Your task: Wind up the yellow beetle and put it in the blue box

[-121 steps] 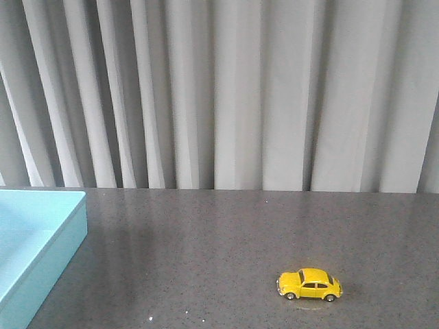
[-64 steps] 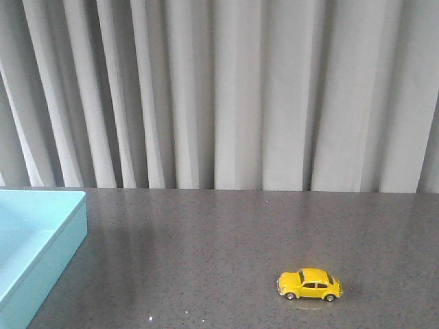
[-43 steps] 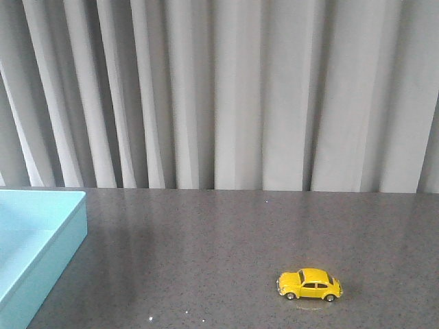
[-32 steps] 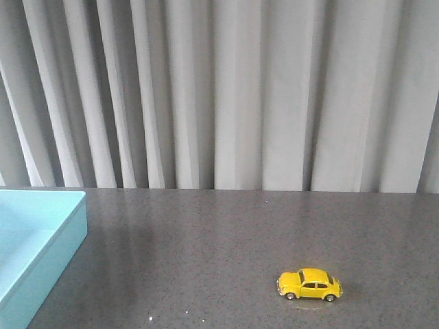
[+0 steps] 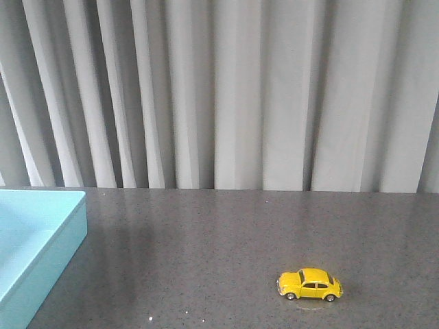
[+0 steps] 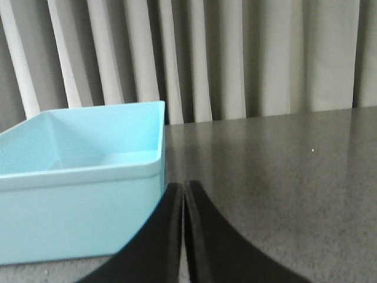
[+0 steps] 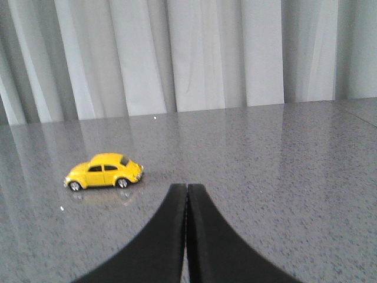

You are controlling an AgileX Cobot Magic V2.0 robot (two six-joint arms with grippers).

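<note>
Grey pleated curtains hang along the far edge of a dark speckled bench. On it, in the front view, the yellow beetle stands on its four wheels near the front edge, toward the right side, side-on with its nose toward the left. The blue box sits at the left edge, open-topped, one corner reaching toward the far edge; what shows of its inside is bare. Car and box are well apart, with only bare bench surface between them and nothing around the car.

Neither arm appears in the front view. In the left wrist view the left gripper has its two dark fingers pressed together, tips meeting, pointing toward the near wall and corner of the box and low over the bench. In the right wrist view the right gripper is likewise closed tip to tip, holding nothing, aimed along the bench toward the curtains, with the beetle standing off to one side of its tips, apart from them.
</note>
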